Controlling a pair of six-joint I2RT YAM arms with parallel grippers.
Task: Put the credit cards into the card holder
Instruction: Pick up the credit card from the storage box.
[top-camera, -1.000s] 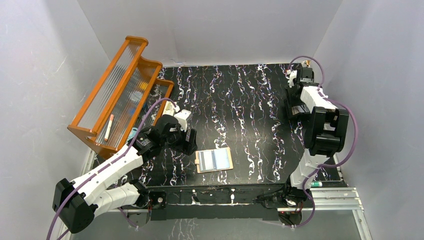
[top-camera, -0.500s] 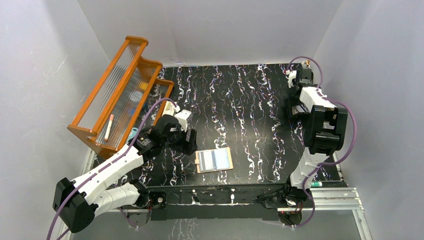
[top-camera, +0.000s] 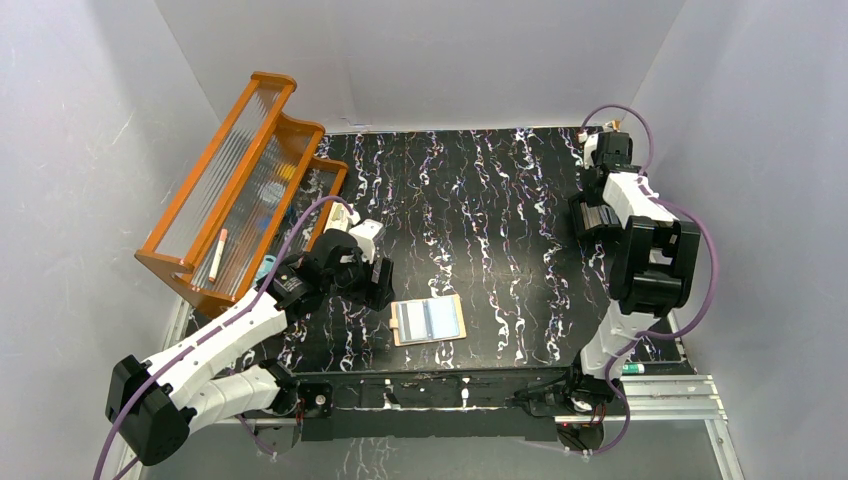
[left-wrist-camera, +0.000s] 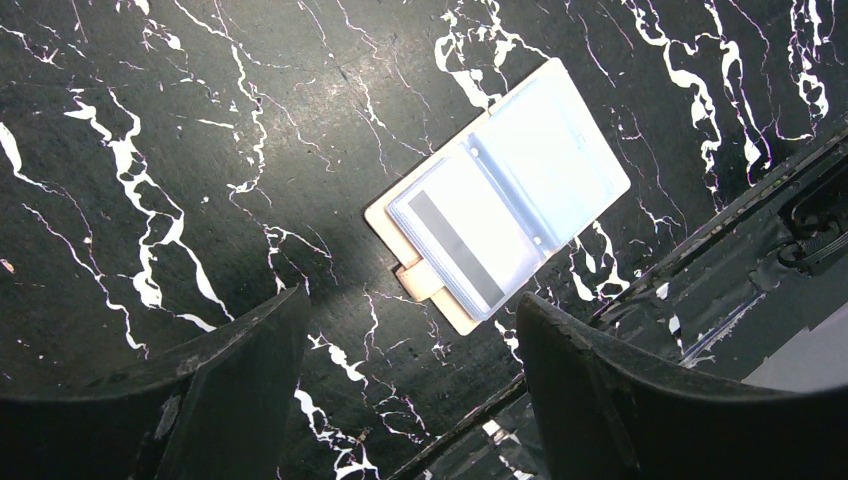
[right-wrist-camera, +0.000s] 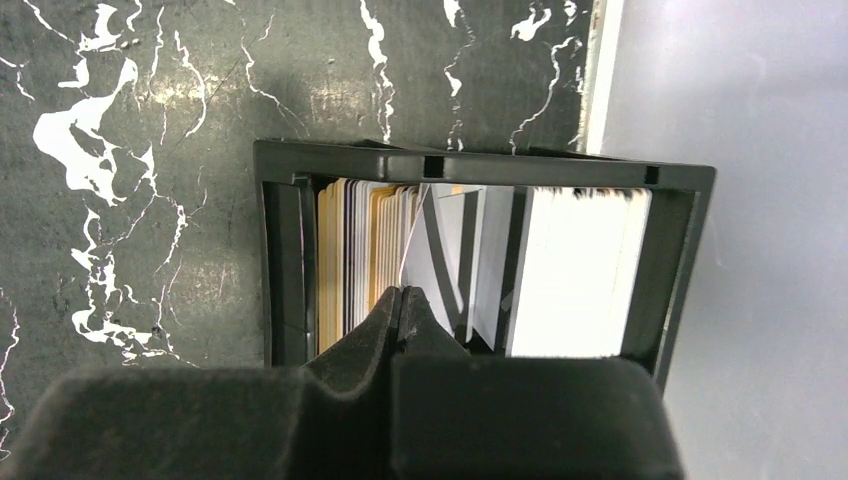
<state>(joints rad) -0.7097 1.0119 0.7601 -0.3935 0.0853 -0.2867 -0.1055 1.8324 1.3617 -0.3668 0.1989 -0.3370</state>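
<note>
The card holder (top-camera: 428, 320) (left-wrist-camera: 500, 190) lies open and flat near the table's front edge, tan with clear pockets. A white credit card (left-wrist-camera: 455, 240) with a grey stripe and a pale blue one (left-wrist-camera: 555, 160) sit in it. My left gripper (top-camera: 376, 286) (left-wrist-camera: 412, 297) hovers just left of it, open with nothing between its fingers. At the far right, my right gripper (top-camera: 594, 214) (right-wrist-camera: 404, 293) points down into a black tray (right-wrist-camera: 480, 168). Its jaws are pinched on the lower edge of a white striped credit card (right-wrist-camera: 430, 245) that leans out of the upright stack.
An orange ribbed rack (top-camera: 240, 190) stands at the back left, holding a small white stick. More upright cards (right-wrist-camera: 365, 250) and a white block (right-wrist-camera: 580, 270) fill the black tray, which sits against the right wall. The front table edge rail (left-wrist-camera: 700, 230) runs close to the holder.
The right gripper's jaws have closed onto a card in the tray, and its wrist shifted slightly. The left arm and the card holder have not moved.
</note>
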